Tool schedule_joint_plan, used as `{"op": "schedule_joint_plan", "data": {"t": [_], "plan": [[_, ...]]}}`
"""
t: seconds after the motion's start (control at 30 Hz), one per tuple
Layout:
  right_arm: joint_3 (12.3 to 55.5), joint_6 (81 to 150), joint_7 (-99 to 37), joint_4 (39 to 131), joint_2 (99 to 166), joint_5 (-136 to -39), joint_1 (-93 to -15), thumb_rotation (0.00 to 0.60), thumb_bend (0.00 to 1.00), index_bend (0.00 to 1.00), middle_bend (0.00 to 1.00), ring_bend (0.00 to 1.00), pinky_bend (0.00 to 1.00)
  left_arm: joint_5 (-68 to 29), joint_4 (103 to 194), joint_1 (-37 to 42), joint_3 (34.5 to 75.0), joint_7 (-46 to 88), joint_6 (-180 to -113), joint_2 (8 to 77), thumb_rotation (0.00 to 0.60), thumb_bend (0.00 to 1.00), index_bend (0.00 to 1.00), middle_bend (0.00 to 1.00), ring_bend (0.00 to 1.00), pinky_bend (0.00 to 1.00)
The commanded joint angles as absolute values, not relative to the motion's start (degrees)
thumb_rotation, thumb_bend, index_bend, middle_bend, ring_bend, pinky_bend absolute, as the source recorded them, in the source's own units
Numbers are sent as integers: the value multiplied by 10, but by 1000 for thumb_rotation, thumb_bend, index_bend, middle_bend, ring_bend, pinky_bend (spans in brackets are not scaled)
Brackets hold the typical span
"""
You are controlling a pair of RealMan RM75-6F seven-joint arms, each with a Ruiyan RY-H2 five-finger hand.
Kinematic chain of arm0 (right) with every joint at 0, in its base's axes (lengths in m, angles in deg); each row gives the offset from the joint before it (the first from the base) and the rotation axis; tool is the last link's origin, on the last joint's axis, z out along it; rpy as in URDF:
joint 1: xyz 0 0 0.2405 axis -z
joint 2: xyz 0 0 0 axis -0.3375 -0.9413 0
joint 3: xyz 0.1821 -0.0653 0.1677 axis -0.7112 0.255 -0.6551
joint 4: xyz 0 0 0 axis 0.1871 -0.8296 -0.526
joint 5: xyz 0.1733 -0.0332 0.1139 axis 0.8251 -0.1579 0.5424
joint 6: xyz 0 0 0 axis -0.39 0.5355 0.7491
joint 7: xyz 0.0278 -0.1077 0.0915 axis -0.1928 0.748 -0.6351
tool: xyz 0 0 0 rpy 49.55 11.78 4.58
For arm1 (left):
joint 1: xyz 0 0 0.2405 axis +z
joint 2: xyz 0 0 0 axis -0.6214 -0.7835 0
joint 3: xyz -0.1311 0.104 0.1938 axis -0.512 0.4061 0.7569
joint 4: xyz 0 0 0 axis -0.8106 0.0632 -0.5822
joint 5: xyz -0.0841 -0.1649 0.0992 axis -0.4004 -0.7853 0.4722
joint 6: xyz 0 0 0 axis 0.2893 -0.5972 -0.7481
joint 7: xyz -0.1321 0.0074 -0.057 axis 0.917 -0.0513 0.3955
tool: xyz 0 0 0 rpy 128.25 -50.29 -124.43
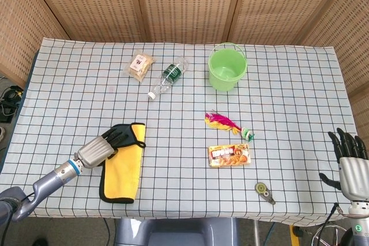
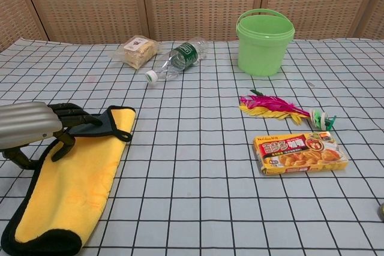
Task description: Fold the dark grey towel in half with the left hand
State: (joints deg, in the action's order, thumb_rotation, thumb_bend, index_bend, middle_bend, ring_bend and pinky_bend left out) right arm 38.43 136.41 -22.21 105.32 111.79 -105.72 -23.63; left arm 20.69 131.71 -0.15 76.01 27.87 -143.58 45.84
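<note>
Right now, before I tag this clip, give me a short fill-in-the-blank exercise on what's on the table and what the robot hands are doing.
1. The left robot hand rests on the far end of the towel, whose upward face is mostly ____.
2. The plastic bottle lies on its ____.
3. The pink feather toy lies between the snack box and the green ____.
4. The right robot hand holds ____.

Missing words: yellow; side; bucket; nothing

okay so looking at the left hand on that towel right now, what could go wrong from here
The left hand touches only the far corner of the towel, so that corner could slip free and flop back. The towel's near end lies close to the table edge, so dragging instead of lifting might pull it off.
</note>
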Motion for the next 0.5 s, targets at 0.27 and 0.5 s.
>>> {"op": "schedule_joint_plan", "data": {"t": [0.27,0.5], "plan": [[385,1364,-222,1055,1117,-1058,-236,600,0,0,0,0,0,220,1314,3,764,313,-1460,450,600,131,1,0,0,0],[387,1367,-226,1058,1115,-1063,-235,600,0,0,0,0,0,233,1320,18,764,355,-1526,410,600,46,0,0,0,0]]}}
